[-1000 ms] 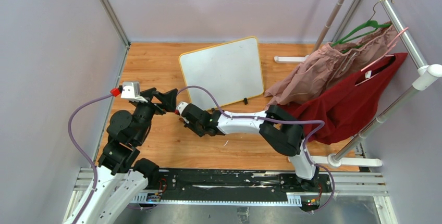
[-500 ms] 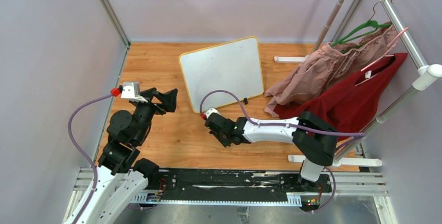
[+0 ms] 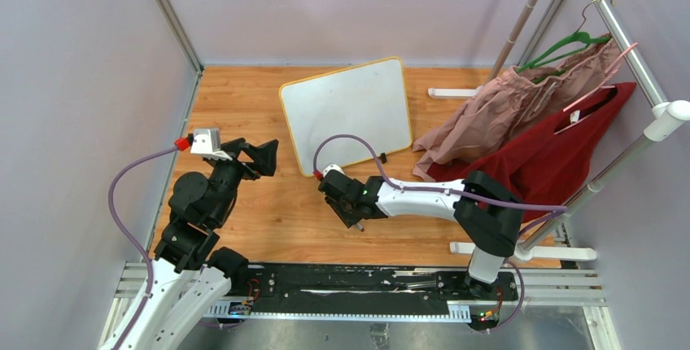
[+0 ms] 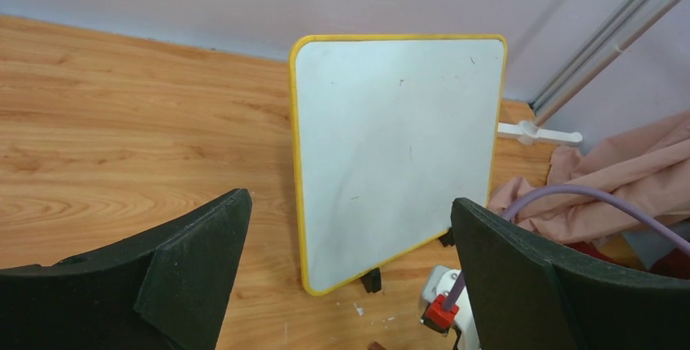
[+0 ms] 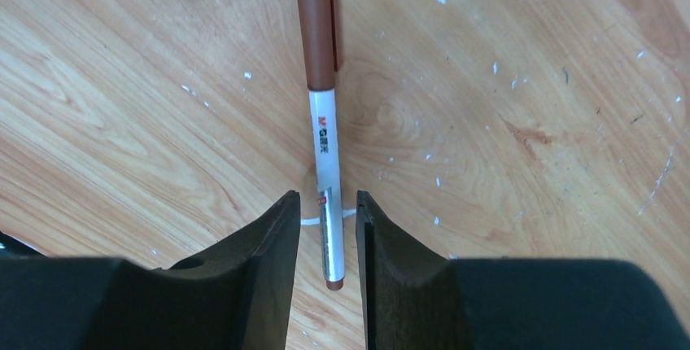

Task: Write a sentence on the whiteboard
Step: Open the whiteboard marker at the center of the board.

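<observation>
Right wrist view — the marker [image 5: 324, 122] lies on the worktop [image 5: 529, 163] between the right gripper's [image 5: 327, 197] narrowly parted jaws, a sliver clear each side, its long axis pointing straight ahead; the blank whiteboard [image 3: 346, 110] stands in the left wrist view — the left gripper's [image 4: 350, 200] jaws gape wide.

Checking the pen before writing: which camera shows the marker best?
Right wrist: the whole marker, brown cap on, lies between the fingers of the right gripper. The top and left wrist views show at most a sliver.
</observation>
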You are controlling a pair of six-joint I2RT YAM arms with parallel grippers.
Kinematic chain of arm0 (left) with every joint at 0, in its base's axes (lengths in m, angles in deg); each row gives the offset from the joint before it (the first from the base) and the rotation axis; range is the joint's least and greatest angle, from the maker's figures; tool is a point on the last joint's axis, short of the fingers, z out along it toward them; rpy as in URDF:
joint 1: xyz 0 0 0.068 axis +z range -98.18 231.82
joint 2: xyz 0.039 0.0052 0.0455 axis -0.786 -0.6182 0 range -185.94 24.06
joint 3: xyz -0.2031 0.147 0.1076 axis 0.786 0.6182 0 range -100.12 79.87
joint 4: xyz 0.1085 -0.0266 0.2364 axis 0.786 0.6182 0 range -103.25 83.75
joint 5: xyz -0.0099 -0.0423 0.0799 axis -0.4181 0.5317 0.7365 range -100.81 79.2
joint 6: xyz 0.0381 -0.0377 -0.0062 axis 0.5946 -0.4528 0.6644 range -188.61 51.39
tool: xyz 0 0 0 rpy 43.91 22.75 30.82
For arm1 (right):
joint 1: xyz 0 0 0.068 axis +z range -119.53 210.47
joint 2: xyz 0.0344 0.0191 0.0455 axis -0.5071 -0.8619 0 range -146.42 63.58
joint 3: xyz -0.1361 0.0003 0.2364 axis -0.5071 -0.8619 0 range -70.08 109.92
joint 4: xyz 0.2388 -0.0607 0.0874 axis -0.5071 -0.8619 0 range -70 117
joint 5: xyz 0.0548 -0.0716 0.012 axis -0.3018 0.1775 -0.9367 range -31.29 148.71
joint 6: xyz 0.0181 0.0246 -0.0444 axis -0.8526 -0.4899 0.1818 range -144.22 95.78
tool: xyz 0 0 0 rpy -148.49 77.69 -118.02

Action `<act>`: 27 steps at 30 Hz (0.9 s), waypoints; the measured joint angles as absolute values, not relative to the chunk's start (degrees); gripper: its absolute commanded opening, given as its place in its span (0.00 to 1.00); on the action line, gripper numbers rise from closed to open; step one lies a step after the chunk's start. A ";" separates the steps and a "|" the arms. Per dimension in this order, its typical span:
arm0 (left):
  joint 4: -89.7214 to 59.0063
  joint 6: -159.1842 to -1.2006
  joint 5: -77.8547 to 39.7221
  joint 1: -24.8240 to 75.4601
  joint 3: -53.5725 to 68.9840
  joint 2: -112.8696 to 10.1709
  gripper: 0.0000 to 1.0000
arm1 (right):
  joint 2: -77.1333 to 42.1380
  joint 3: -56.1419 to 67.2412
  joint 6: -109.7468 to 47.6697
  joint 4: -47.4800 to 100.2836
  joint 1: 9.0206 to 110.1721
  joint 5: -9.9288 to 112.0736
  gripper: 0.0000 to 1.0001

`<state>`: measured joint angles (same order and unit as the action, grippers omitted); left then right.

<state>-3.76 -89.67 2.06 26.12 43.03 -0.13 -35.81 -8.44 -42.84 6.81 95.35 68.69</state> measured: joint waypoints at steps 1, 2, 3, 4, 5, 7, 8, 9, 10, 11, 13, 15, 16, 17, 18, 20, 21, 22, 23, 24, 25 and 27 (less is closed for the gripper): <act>-3.78 -89.67 2.06 26.12 43.03 -0.13 0.99 | -36.01 -8.00 -42.79 6.75 95.11 68.52 0.34; -3.78 -89.67 2.06 26.12 43.03 -0.13 0.99 | -36.25 -7.54 -42.66 6.70 94.78 68.12 0.34; -3.78 -89.67 2.06 26.12 43.03 -0.13 0.99 | -36.53 -7.21 -42.59 6.68 94.56 67.86 0.33; -3.78 -89.67 2.04 26.12 43.03 -0.13 0.99 | -36.84 -6.91 -42.53 6.59 94.37 67.62 0.32; -3.78 -89.67 2.04 26.12 43.03 -0.13 0.99 | -37.23 -6.67 -42.46 6.59 94.13 67.25 0.32; -3.78 -89.67 2.01 26.12 43.03 -0.13 0.99 | -37.93 -6.49 -42.40 6.51 93.91 66.61 0.31; -3.78 -89.67 2.01 26.12 43.03 -0.13 0.99 | -38.32 -6.45 -42.38 6.40 93.78 66.20 0.31; -3.78 -89.67 2.01 26.12 43.03 -0.13 0.99 | -38.70 -6.38 -42.38 6.40 93.73 65.81 0.31; -3.78 -89.67 2.01 26.12 43.03 -0.13 0.99 | -38.74 -6.16 -42.35 6.38 93.69 65.59 0.30; -3.78 -89.67 1.99 26.12 43.03 -0.13 0.99 | -38.83 -6.01 -42.35 6.38 93.69 65.26 0.28; -3.78 -89.67 1.88 26.12 43.03 -0.13 0.99 | -39.02 -5.97 -42.29 6.38 93.69 64.65 0.24; -3.78 -89.69 1.84 26.12 43.03 -0.13 0.99 | -39.09 -5.95 -42.27 6.44 93.69 64.23 0.17; -3.78 -89.67 1.84 26.12 43.03 -0.13 0.99 | -39.13 -5.95 -42.33 6.53 93.69 63.93 0.13; -3.78 -89.67 1.84 26.12 43.03 -0.11 0.99 | -39.13 -5.95 -42.29 6.62 93.69 63.75 0.09; -3.78 -89.69 1.84 26.12 43.03 -0.11 0.99 | -39.13 -5.95 -42.24 6.62 93.69 63.64 0.03; -3.78 -89.67 1.84 26.12 43.03 -0.11 0.99 | -39.13 -5.97 -42.35 6.66 93.69 63.53 0.00; -3.78 -89.69 1.84 26.12 43.03 -0.11 1.00 | -39.09 -6.03 -42.33 6.75 93.69 63.47 0.00; -3.78 -89.69 1.84 26.12 43.03 -0.11 1.00 | -38.87 -6.30 -42.40 6.92 93.69 63.53 0.00; -3.78 -89.69 1.82 26.12 43.03 -0.11 1.00 | -38.54 -6.69 -42.42 7.32 93.69 63.62 0.00; -3.82 -89.67 1.60 26.12 43.03 -0.11 1.00 | -37.89 -7.48 -42.42 7.75 93.69 63.73 0.00; -3.98 -89.67 1.34 26.12 43.06 -0.15 1.00 | -36.84 -8.59 -42.44 7.80 93.69 63.95 0.00; -4.48 -89.67 0.48 26.08 43.12 -0.32 1.00 | -33.98 -10.67 -42.46 7.49 93.69 64.65 0.00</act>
